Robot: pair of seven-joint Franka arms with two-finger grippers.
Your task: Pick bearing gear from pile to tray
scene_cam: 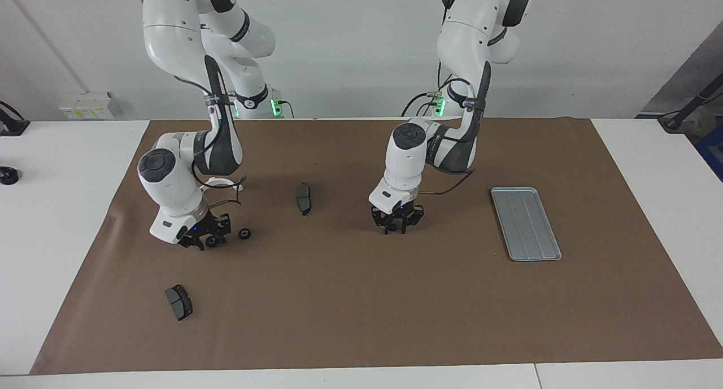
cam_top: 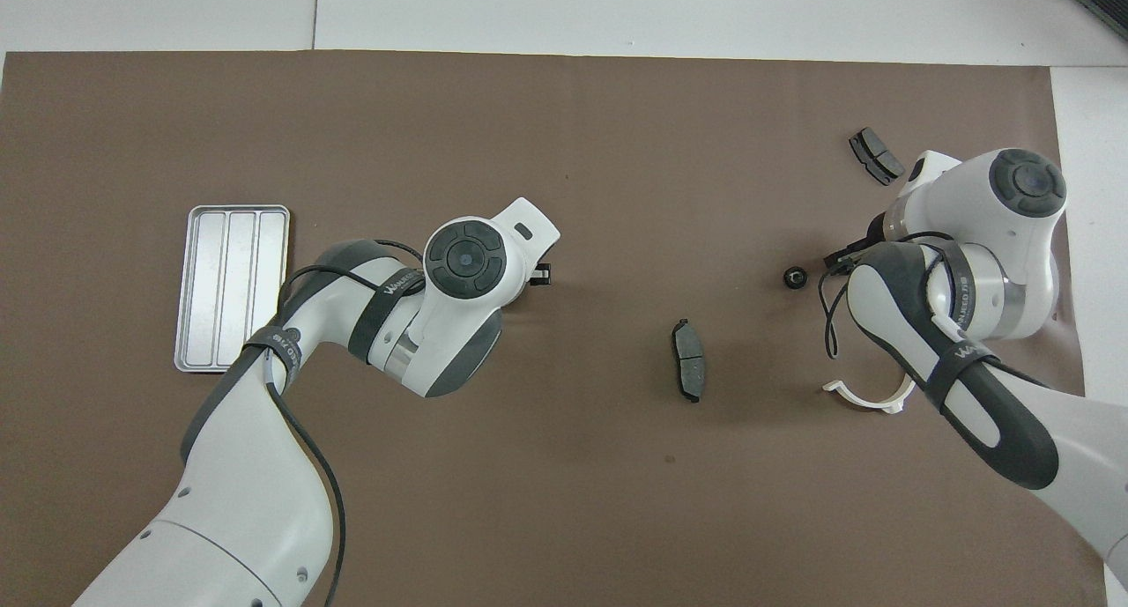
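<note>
Two small black bearing gears lie at the right arm's end of the mat. My right gripper (scene_cam: 207, 240) is down on the mat around one gear (scene_cam: 212, 241); the other gear (scene_cam: 244, 234) (cam_top: 795, 277) lies free beside it. My left gripper (scene_cam: 393, 227) (cam_top: 542, 274) is down on the mat mid-table over a third gear, which its black hand mostly hides. The silver tray (scene_cam: 525, 222) (cam_top: 231, 288) lies at the left arm's end with nothing in it. In the overhead view the right arm's wrist covers its gripper and its gear.
A dark pad (scene_cam: 304, 198) (cam_top: 688, 371) lies between the two grippers. A second pad (scene_cam: 179, 302) (cam_top: 876, 156) lies farther from the robots than the right gripper. A white half-ring bracket (scene_cam: 220, 182) (cam_top: 868, 397) sits under the right forearm.
</note>
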